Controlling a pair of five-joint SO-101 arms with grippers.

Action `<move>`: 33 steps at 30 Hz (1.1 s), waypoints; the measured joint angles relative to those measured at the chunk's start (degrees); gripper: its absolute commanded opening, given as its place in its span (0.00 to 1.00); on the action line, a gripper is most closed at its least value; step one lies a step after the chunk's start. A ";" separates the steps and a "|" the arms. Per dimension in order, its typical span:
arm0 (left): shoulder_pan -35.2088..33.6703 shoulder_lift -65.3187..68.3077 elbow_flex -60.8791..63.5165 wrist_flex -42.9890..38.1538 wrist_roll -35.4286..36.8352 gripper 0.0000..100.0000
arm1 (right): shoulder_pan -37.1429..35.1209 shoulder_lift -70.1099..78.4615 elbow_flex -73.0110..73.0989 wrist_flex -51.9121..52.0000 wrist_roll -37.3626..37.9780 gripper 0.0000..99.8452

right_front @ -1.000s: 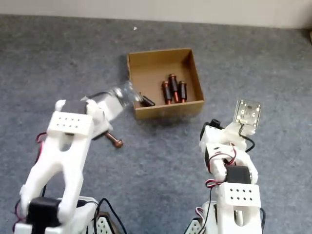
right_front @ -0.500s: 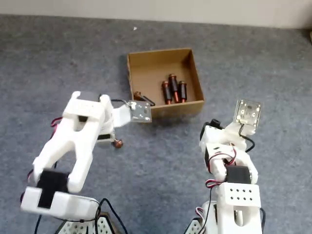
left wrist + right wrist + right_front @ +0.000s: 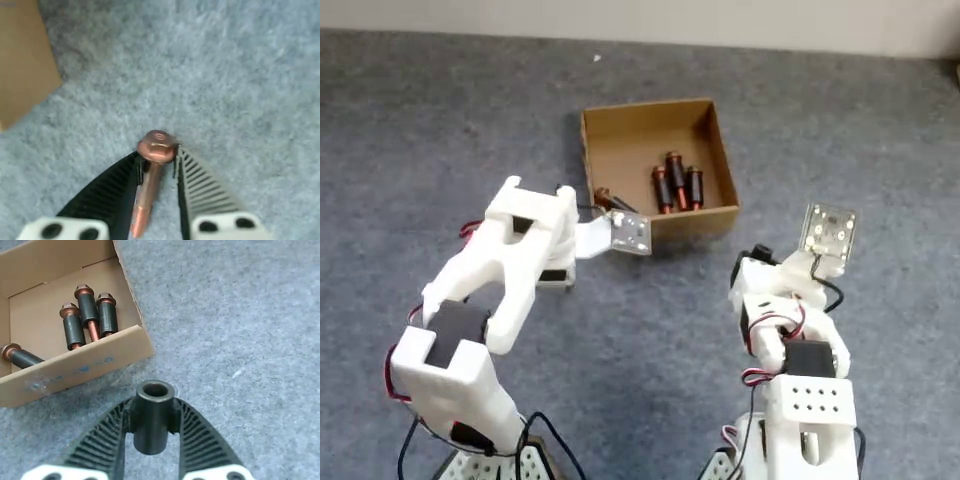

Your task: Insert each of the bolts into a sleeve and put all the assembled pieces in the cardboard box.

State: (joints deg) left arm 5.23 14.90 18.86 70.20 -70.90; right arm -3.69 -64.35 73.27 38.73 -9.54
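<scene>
**Each Gripper Had One Part**

The left gripper [image 3: 159,154] was narrow, with one finger on each side of a bolt [image 3: 148,185]. Both fingers touched the bolt's head. The bolt was copper in colour and was over the grey carpet [image 3: 235,75], near a corner of the box [image 3: 20,60]. I could not tell if the bolt lay on the carpet or was lifted. From high up, the left arm [image 3: 510,270] leaned over the carpet just in front of the box's left corner.

The right gripper [image 3: 154,404] was closed around a black sleeve [image 3: 151,425]. The sleeve's open hole showed at its far end. It was near the box's front right corner, but not touching it.

Four pieces [image 3: 677,185] lay in the box. Three lay side by side near the front wall. One more lay by itself at the left, also close to the front wall
</scene>
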 measured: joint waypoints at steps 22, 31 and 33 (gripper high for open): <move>-0.44 -14.86 3.43 -0.09 19.78 0.00 | 0.00 0.00 0.00 0.00 0.00 0.01; 0.00 -38.77 11.16 -3.34 45.98 0.00 | -4.66 0.00 0.09 0.00 0.00 0.01; 0.35 -43.25 13.19 -5.10 50.90 0.00 | -5.19 0.00 0.09 0.00 0.00 0.01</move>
State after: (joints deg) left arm 5.58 -28.35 32.04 65.10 -20.00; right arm -8.88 -64.35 73.36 38.73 -9.54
